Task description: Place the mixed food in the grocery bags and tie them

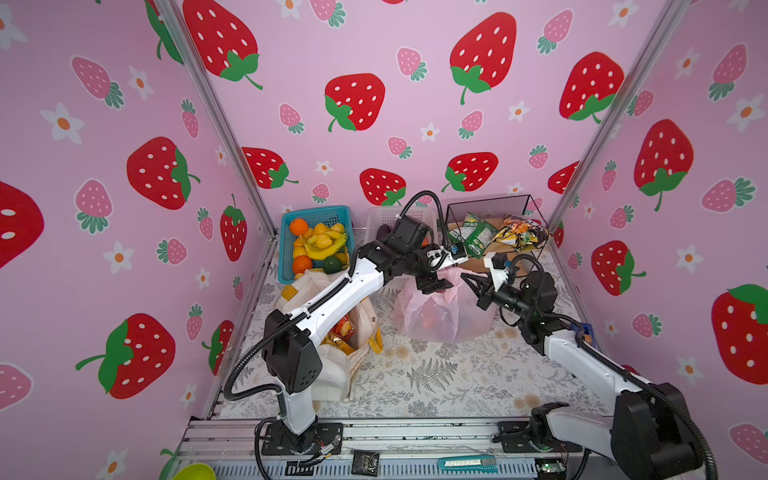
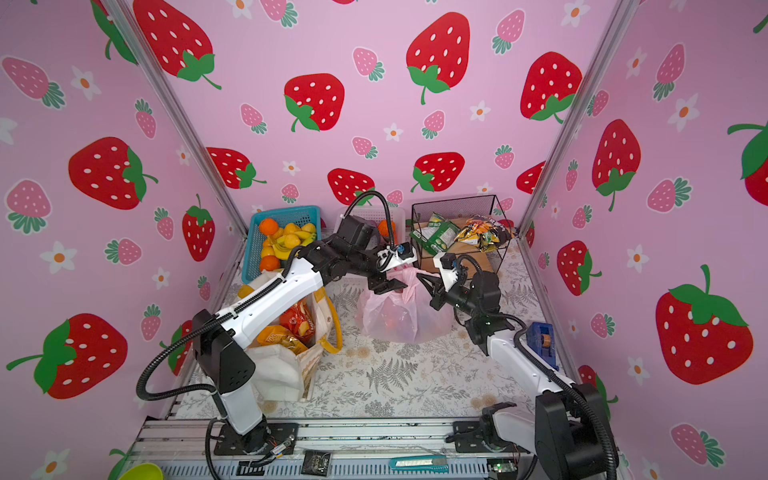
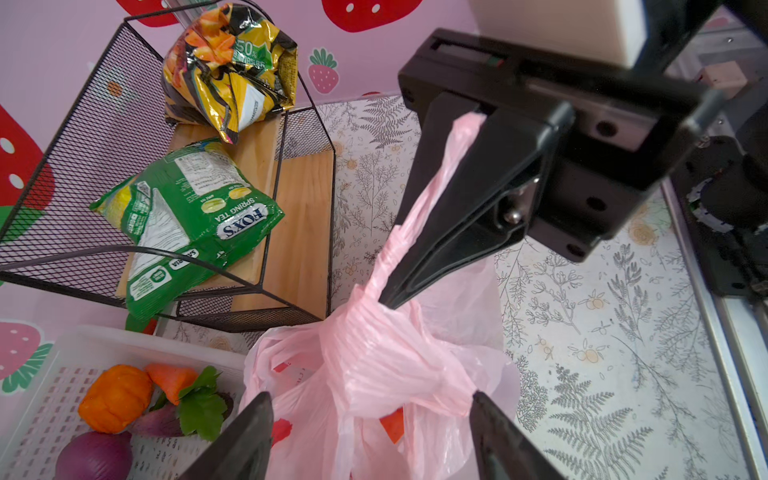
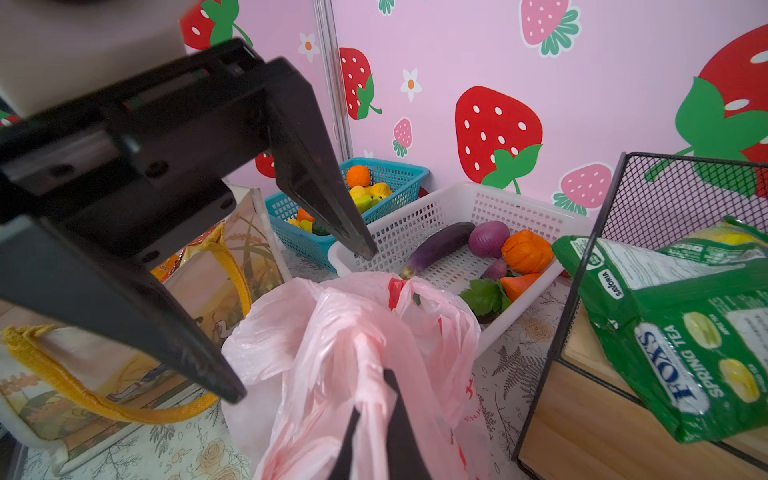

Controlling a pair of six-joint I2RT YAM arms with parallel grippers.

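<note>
Pink bag (image 1: 440, 316): it stands mid-table with toy food showing through it. The canvas tote (image 2: 282, 365) is at its 8 o'clock and the white basket (image 4: 519, 208) at its 12.
Right claw (image 3: 399, 291): clamped flat on the twisted handle (image 3: 432, 187), drawing it toward 2 o'clock from the knot (image 3: 374, 332).
Left claw (image 3: 370, 403): jaws spread wide and holding nothing, straddling the bag's neck just above the knot.
Loose knot: with only one strand held, the wrap looks slack. A further pull could slide it undone rather than cinch it.
Tearing: the film is thin, and the pinch at the fingertips could stretch or rip the handle.
Tipping: nothing pins the body, so a sideways tug may drag or topple the bag and spill its load.
Missed food: the vegetables (image 4: 440, 245) lie in the white basket, so tying now would shut them out.
</note>
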